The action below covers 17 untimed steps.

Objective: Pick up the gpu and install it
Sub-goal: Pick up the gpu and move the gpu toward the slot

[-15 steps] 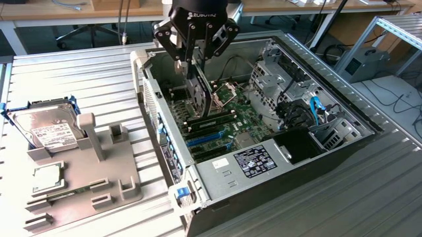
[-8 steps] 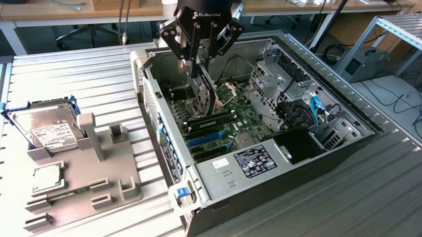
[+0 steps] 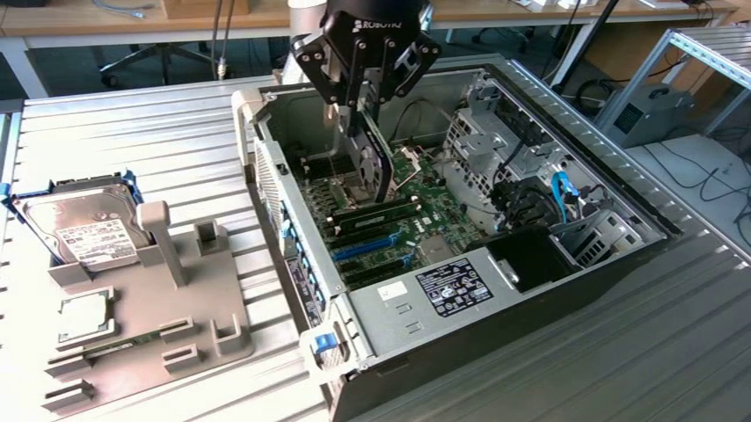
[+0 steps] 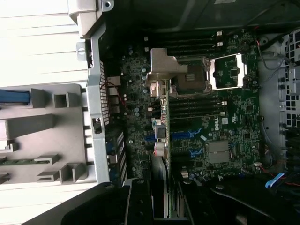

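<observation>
My gripper [image 3: 355, 116] hangs above the open computer case [image 3: 264, 167], shut on the gpu [image 3: 378, 167]. The gpu is a thin black card held on edge, its lower edge well above the motherboard [image 3: 428, 215]. In the wrist view the gpu [image 4: 165, 122] runs edge-on out from my gripper [image 4: 165, 208], with its silver bracket [image 4: 163, 70] at the far end. The blue expansion slots [image 3: 366, 248] [image 4: 186, 134] lie bare on the board beside the card.
A grey parts fixture [image 3: 153, 299] sits at the exterior view's left, with a silver hard drive [image 3: 84, 230] standing in it. Inside the case are the power supply [image 3: 452, 286], a drive cage [image 3: 499, 132] and blue cables [image 3: 561, 195]. The table is ribbed metal.
</observation>
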Each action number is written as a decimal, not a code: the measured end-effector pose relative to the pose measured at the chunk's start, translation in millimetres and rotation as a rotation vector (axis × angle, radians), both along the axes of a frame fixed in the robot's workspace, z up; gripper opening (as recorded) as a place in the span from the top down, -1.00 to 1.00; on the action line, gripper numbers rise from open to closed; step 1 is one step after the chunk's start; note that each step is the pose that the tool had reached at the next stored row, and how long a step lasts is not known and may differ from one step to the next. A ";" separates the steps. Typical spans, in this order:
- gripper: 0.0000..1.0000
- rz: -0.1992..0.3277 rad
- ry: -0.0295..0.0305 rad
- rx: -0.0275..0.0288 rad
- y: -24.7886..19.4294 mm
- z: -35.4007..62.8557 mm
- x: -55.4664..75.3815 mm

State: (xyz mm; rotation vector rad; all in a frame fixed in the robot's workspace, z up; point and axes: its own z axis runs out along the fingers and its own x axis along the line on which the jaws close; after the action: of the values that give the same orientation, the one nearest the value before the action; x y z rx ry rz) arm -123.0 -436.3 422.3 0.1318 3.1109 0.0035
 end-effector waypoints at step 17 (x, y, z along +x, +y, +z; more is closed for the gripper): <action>0.46 0.000 0.0000 -0.0001 1.1 -4.3 11.2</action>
State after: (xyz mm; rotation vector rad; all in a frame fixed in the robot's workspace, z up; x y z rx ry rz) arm -111.8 -435.2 418.0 0.1317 3.1110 0.0034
